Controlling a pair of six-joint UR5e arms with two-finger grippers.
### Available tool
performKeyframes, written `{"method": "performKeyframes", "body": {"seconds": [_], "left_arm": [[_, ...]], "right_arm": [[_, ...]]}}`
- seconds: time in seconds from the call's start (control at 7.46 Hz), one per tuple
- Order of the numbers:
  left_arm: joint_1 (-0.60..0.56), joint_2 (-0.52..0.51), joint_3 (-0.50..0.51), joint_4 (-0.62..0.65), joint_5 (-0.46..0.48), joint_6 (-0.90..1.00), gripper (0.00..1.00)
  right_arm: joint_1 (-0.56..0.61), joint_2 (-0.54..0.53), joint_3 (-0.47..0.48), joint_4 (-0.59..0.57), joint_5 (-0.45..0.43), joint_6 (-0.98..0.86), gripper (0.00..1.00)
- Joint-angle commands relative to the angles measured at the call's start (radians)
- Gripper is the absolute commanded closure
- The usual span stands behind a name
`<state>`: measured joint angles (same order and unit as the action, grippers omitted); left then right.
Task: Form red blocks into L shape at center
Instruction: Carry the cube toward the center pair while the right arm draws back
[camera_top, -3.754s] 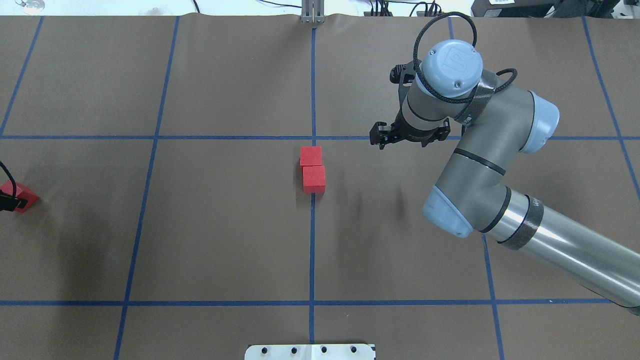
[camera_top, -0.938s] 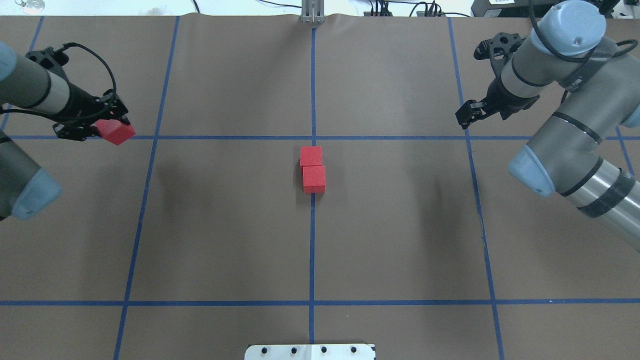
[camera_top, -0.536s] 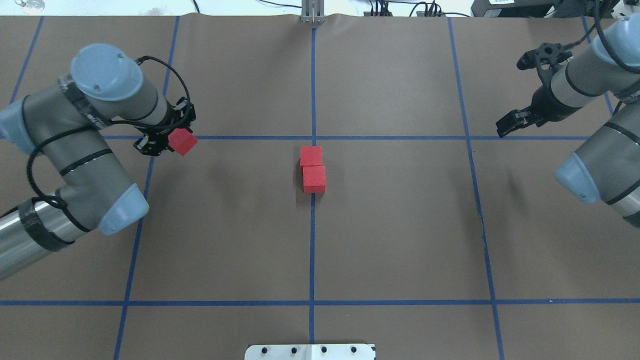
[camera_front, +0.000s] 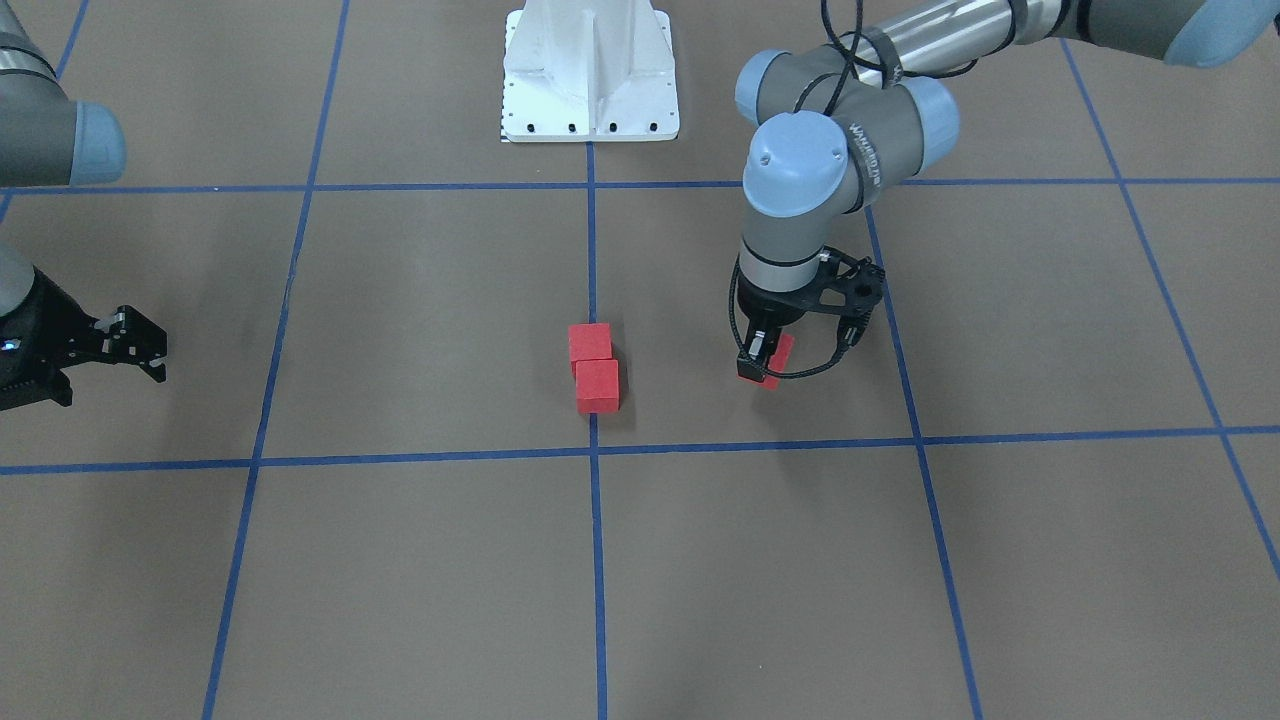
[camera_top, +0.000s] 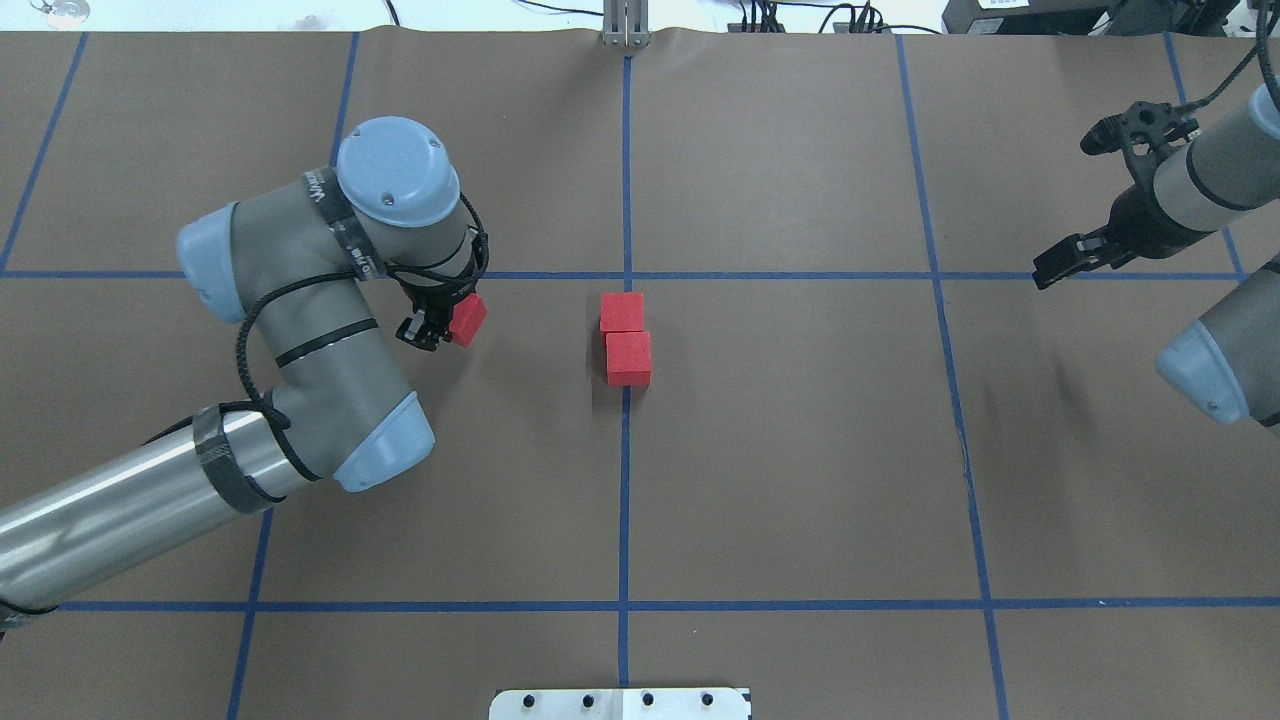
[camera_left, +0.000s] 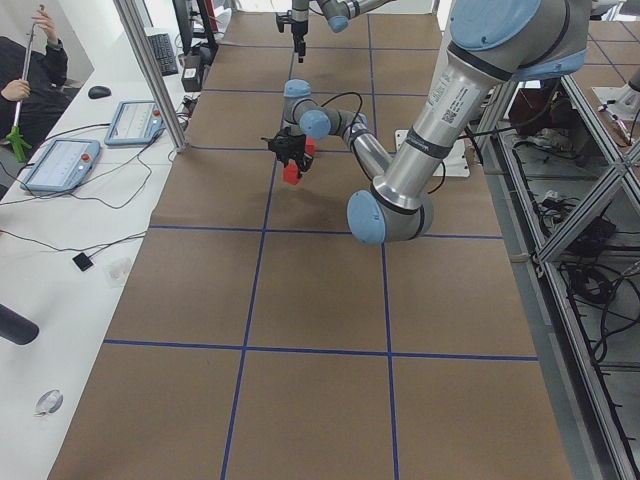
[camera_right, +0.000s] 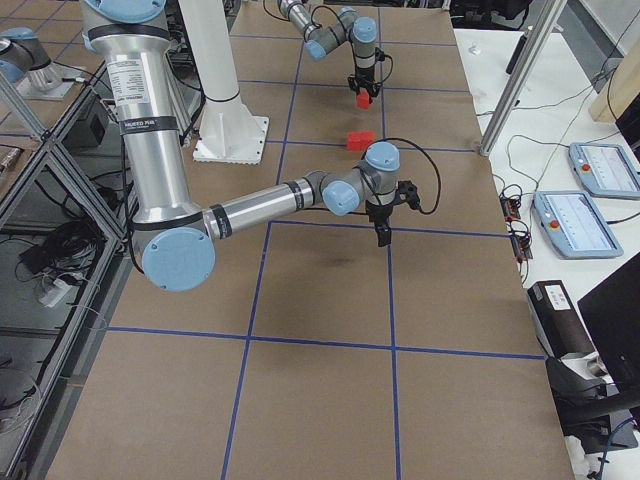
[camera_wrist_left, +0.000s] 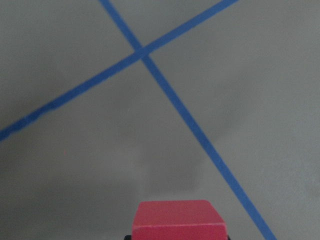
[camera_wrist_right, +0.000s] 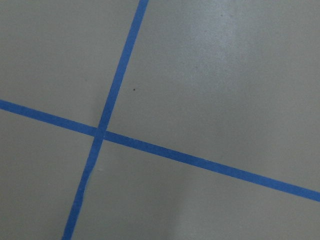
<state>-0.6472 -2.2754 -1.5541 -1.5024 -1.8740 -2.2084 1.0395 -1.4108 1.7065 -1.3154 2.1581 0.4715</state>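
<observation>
Your left gripper (camera_front: 762, 362) is closed on one red block (camera_front: 779, 356) in the front view. That held block hangs just above the bench (camera_front: 400, 560). The other two red blocks (camera_front: 595, 380) rest on the bench, touching each other. They make a short row on the middle blue tape line (camera_front: 597, 560). They sit at the center (camera_front: 640, 420), just on the robot's side of the tape crossing. The held block is near them, off to the robot's left, and does not touch them. Your right gripper (camera_front: 105, 368) is far off at the other side, jaws apart, with nothing in them.

From overhead, the held block pokes out of the left gripper toward the pair. The right gripper hangs over a blue line, well apart from all the blocks.

From the left end, the held block shows red under the near arm's gripper.

From the right end, the pair lies between the two grippers.

On the left wrist camera you see the held block at the bottom edge, with a tape crossing on the bench past it.

On the right wrist camera you see only bench and one tape crossing.
</observation>
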Motion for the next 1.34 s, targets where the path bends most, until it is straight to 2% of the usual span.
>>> {"method": "performKeyframes", "body": {"seconds": [0.0,0.27,0.54,0.94,1.21], "left_arm": [[0.015,-0.061,0.063,0.016,-0.004,-0.120,1.00],[0.011,-0.079,0.065,0.007,-0.048,-0.128,1.00],[0.011,-0.102,0.084,0.002,-0.048,-0.152,1.00],[-0.002,-0.222,0.250,-0.054,-0.048,-0.290,1.00],[-0.008,-0.237,0.298,-0.100,-0.048,-0.321,1.00]], "right_arm": [[0.002,-0.007,0.007,0.001,0.003,0.001,0.01],[0.002,-0.008,0.021,0.001,0.008,0.002,0.01],[0.002,-0.014,0.030,0.001,0.008,0.004,0.01],[0.002,-0.016,0.027,0.001,0.006,-0.001,0.01],[0.001,-0.014,0.028,0.001,0.006,0.005,0.01]]}}
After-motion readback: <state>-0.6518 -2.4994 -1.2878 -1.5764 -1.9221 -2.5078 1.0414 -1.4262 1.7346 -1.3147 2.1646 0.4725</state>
